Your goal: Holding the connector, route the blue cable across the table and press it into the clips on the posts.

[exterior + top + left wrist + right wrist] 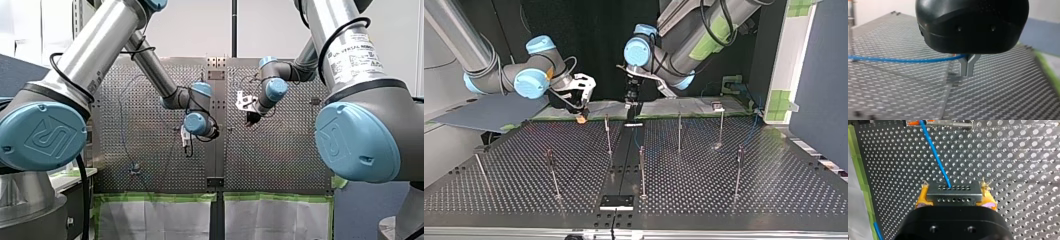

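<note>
Progress: early; blue cable point(898, 60) seated in some posts' point(608, 134) clips visibly.
Right fingers point(923, 196): clamping connector point(954, 194).
Left fingers point(963, 67): closed around blue cable.

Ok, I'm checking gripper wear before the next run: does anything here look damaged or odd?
Yes: in the right wrist view the yellow pads of my right gripper look frayed at their tips, with ragged bits jutting out on either side of the connector. The blue cable shows no kink there.
</note>
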`<state>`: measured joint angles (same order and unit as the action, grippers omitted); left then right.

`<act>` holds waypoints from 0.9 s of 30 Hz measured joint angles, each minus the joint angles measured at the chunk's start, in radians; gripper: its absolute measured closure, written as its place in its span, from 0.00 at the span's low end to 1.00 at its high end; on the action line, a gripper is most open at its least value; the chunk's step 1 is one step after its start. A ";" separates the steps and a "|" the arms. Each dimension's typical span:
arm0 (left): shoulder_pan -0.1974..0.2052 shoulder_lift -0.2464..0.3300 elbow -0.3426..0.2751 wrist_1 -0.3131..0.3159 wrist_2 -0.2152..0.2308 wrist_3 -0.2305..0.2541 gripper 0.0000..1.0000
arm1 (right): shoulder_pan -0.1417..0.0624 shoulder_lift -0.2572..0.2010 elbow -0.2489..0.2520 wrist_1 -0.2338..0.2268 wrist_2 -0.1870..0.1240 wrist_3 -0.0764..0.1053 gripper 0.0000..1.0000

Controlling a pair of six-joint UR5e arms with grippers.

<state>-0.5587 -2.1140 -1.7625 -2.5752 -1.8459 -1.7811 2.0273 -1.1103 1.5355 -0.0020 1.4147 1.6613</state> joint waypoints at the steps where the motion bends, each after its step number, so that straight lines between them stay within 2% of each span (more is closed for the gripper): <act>1: 0.000 -0.012 -0.013 0.011 0.008 -0.007 1.00 | 0.000 0.000 0.003 -0.006 0.000 0.001 1.00; 6: 0.001 -0.054 -0.066 0.033 0.029 -0.030 1.00 | -0.001 0.002 0.010 -0.023 0.003 0.006 1.00; 9: 0.001 -0.063 -0.076 0.037 0.036 -0.035 1.00 | -0.005 0.008 0.011 -0.027 0.004 0.005 1.00; 14: 0.003 -0.065 -0.047 0.033 0.044 -0.047 1.00 | -0.011 0.029 0.011 -0.029 0.007 0.001 1.00; 27: 0.016 -0.067 0.063 -0.004 0.055 -0.065 1.00 | -0.036 0.055 0.012 -0.055 0.007 0.008 1.00</act>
<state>-0.5424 -2.1814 -1.6991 -2.5796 -1.7906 -1.8465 1.9915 -1.0555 1.5472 -0.0569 1.4221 1.6690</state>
